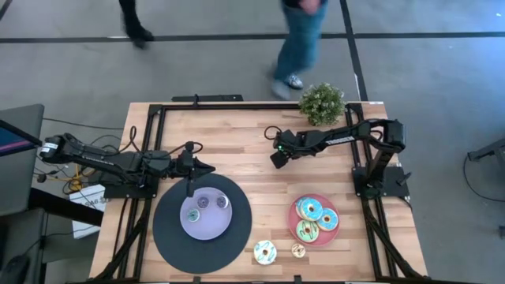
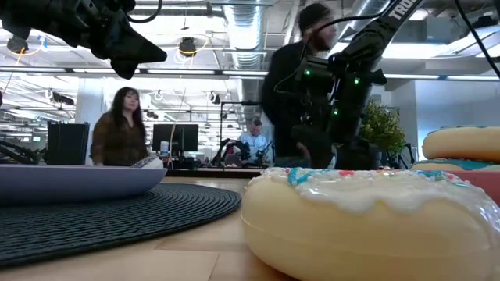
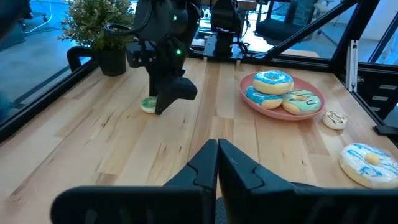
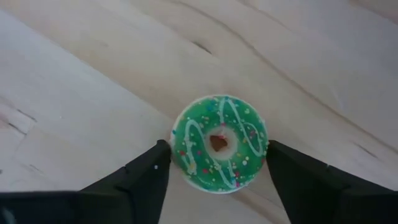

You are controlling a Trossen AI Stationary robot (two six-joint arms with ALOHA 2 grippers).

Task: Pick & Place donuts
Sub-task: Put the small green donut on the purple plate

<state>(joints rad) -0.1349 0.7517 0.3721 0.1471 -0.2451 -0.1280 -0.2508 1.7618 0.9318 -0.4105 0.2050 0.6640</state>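
**Right gripper straddles a green donut at table centre**

From above, the right gripper [image 1: 278, 158] sits at centre; three donuts [image 1: 316, 220] fill the pink plate [image 1: 293, 211] at four o'clock, a white donut [image 1: 264, 252] at six. Left wrist view: left gripper [image 3: 217, 155] pressed together. Right wrist view: the fingers [image 4: 146, 171] stand apart, flanking the green donut [image 4: 219, 144] on the wood.

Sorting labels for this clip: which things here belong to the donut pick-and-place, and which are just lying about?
Part of the job:
- green donut between the right gripper fingers
- three donuts on the pink plate
- white-iced donut
- small donuts on the lavender plate
- left gripper, shut, waiting

Just lying about:
- potted plant
- black disc
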